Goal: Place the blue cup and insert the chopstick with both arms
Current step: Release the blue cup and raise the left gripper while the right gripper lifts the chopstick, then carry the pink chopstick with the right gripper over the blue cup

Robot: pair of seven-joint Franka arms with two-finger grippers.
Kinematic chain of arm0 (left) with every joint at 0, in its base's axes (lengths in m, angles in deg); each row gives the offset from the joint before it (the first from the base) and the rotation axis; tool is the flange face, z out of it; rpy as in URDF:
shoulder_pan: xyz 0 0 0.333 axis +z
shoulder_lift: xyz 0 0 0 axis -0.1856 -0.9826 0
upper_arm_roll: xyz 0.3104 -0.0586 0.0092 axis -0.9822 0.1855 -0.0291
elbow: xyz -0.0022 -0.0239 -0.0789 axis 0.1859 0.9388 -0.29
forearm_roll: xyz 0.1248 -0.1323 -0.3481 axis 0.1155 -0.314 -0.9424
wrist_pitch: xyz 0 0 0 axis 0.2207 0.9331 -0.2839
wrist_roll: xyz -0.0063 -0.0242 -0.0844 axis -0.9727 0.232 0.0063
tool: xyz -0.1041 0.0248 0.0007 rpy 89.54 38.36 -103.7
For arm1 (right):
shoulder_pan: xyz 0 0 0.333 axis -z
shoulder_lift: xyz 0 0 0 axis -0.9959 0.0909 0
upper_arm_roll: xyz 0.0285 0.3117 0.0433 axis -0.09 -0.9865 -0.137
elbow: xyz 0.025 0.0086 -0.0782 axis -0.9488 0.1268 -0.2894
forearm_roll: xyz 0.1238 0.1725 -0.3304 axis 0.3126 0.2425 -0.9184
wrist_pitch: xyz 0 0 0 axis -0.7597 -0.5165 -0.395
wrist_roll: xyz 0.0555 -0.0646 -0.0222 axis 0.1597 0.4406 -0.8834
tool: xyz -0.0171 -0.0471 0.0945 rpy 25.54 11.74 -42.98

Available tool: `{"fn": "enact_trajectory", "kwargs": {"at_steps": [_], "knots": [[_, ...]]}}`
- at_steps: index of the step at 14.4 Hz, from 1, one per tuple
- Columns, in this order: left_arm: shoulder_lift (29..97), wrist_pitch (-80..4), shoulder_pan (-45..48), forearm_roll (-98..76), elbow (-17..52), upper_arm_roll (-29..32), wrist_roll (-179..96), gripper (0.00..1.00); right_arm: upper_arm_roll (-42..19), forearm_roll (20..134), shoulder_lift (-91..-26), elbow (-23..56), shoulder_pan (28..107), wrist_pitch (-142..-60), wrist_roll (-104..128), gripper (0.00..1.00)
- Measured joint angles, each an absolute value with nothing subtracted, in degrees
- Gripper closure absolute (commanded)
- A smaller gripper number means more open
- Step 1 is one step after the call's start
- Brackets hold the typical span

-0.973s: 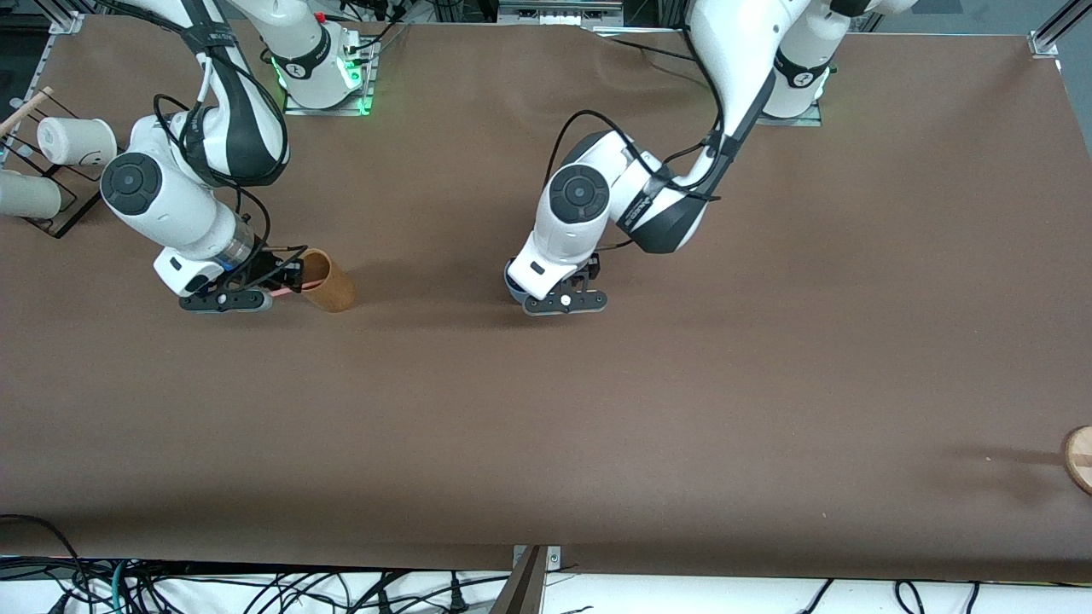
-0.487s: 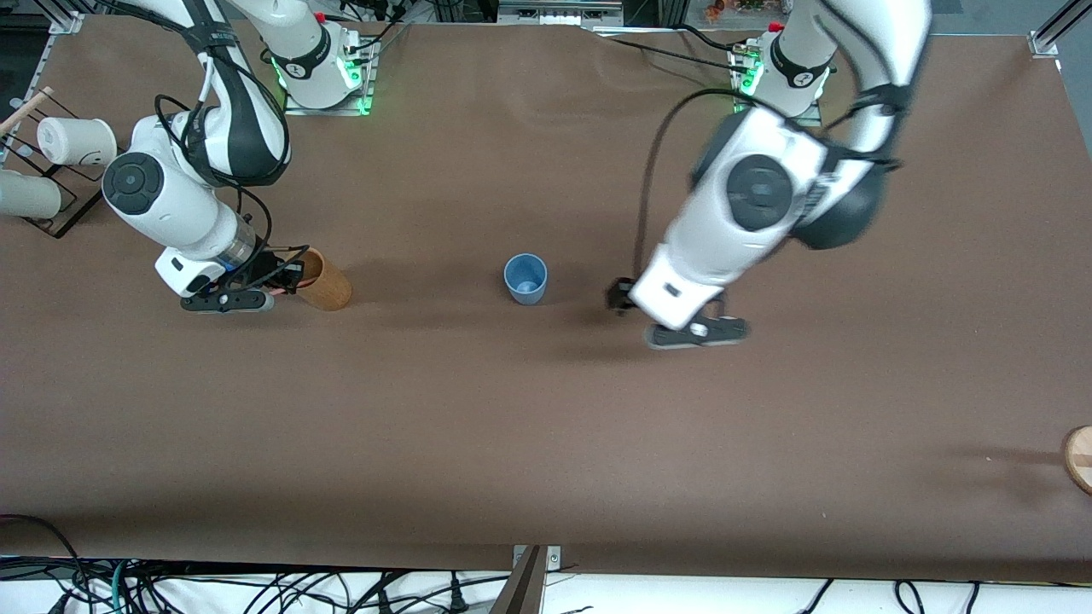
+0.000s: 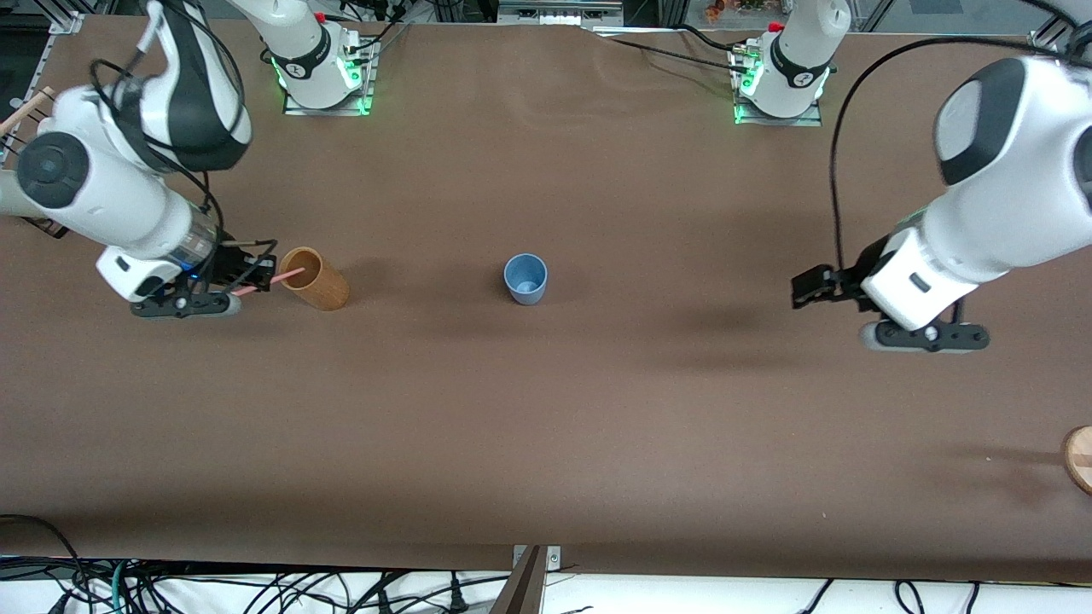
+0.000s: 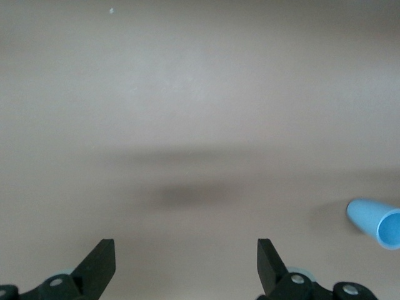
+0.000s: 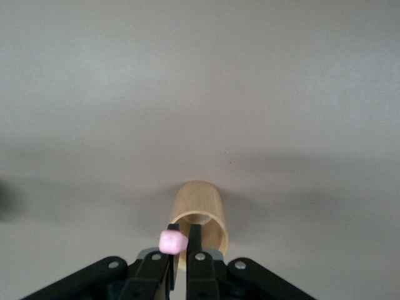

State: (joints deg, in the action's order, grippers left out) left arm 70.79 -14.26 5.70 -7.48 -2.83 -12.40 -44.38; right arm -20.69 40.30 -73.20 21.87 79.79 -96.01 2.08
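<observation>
The blue cup (image 3: 525, 279) stands upright alone at the table's middle; it also shows in the left wrist view (image 4: 377, 222). My left gripper (image 3: 809, 287) is open and empty in the air over bare table toward the left arm's end, well apart from the cup; its fingers (image 4: 100, 267) are spread wide. My right gripper (image 3: 249, 275) is shut on the pink chopstick (image 3: 271, 279), beside the brown cup (image 3: 314, 278). The chopstick's tip reaches the brown cup's rim. In the right wrist view the chopstick's end (image 5: 173, 242) sits between the closed fingers (image 5: 194, 240), with the brown cup (image 5: 201, 212) just past them.
A black rack (image 3: 41, 226) with a white cup (image 3: 10, 194) and a wooden stick (image 3: 26, 108) stands at the right arm's end, partly hidden by the right arm. A round wooden piece (image 3: 1078, 457) lies at the table's edge at the left arm's end.
My left gripper let go of the blue cup and swung away toward the left arm's end. My right gripper closed on the chopstick and moved up, lifting the chopstick with it.
</observation>
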Motion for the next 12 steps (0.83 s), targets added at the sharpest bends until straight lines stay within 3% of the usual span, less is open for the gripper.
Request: {"fn": "enact_trajectory", "kwargs": {"at_steps": [4,12], "knots": [[74.6,-9.7,7.1,-7.5,-2.6,-17.3,-43.1,0.0,-20.9,39.7,-73.1,12.9,74.2,-88.0,-2.6,1.0],[79.9,-8.5,7.2,-7.5,1.3,-18.8,-42.8,0.0,-21.3,39.3,-62.7,2.1,58.5,-89.4,-32.2,1.0]]}}
